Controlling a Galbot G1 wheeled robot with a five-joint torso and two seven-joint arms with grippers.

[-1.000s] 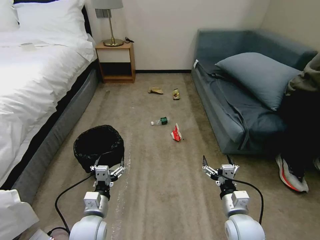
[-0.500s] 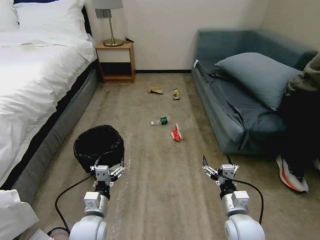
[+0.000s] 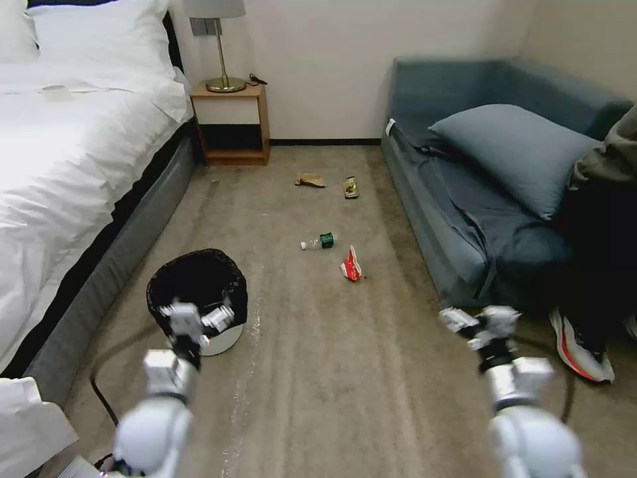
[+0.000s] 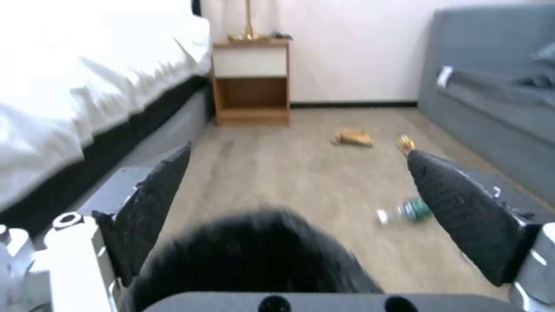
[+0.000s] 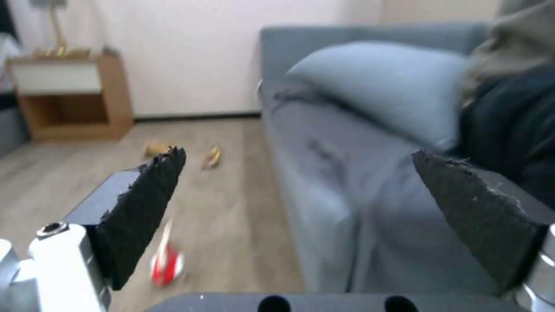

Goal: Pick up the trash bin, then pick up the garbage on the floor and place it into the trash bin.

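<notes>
L gripper sits at the near rim of the trash bin, fingers spread wide w/ the bin's black mass between them in the left wrist view. R gripper hangs over bare floor close to the sofa's front corner, fingers also wide apart, holding nothing.

Bin – small, round, white body showing low on its right side, crinkled black bag folded over the rim and lining the inside. It stands upright on the carpet just beside the bed frame.

Floor is beige-brown short pile w/ pale streaks running away from the robot.

Garbage, mid-floor: red-and-white wrapper, crumpled, standing up a bit; just beyond and left of it a clear bottle w/ green label, lying on its side, apart from the wrapper. Farther back, near the wall – tan paper scrap and a brown-gold snack wrapper, side by side but not touching. Nightstand w/ lamp at the far left corner.
</notes>
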